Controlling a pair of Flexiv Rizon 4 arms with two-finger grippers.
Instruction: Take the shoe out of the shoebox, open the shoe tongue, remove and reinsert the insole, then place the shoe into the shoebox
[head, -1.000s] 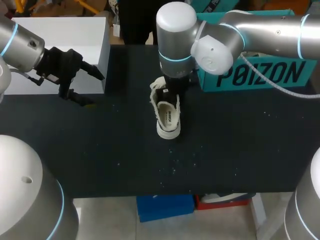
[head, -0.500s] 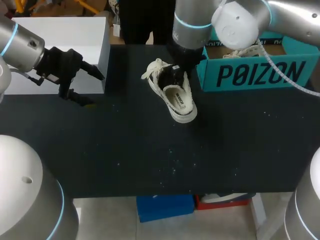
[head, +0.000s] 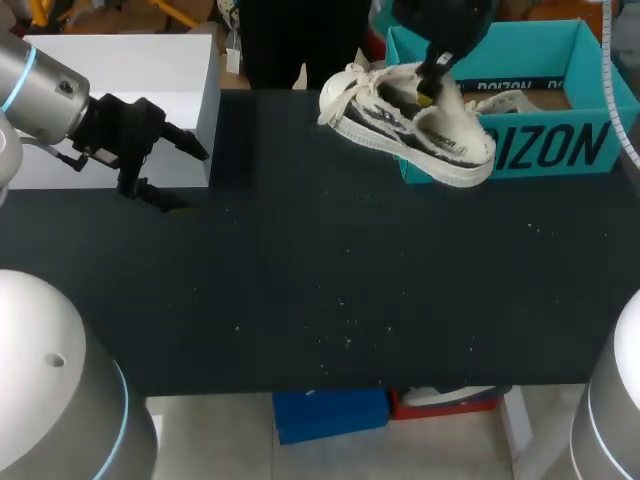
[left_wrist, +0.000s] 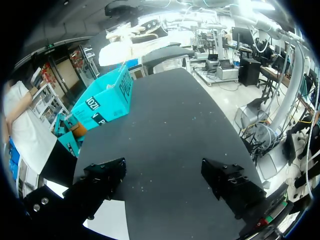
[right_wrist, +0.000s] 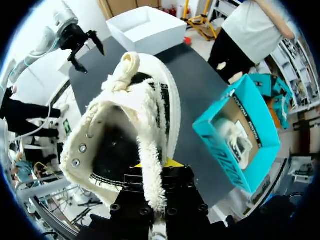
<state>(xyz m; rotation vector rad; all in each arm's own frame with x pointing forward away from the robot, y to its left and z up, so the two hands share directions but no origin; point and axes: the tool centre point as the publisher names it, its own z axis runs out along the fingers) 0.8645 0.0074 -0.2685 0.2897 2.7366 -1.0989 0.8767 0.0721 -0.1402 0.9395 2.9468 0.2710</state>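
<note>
Lift-off: my right gripper (right_wrist: 155, 170) is pinching the shoe (head: 415, 120) by its collar | shoe has left the table (head: 300, 280), now airborne at the shoebox (head: 560, 150) front corner | left gripper (head: 188, 180) spread, hasn't budged | looks like the final put-back to me

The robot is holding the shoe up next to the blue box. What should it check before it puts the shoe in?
1. Right gripper shut on the shoe: ok.
2. Shoebox open on top: ok.
3. Shoe right over the shoebox: not ok, it hangs by a corner, mostly over the table.
4. Room inside: cannot tell, a second shoe already lies there.
5. Left gripper out of the way: ok, open, far off by the white box.
</note>
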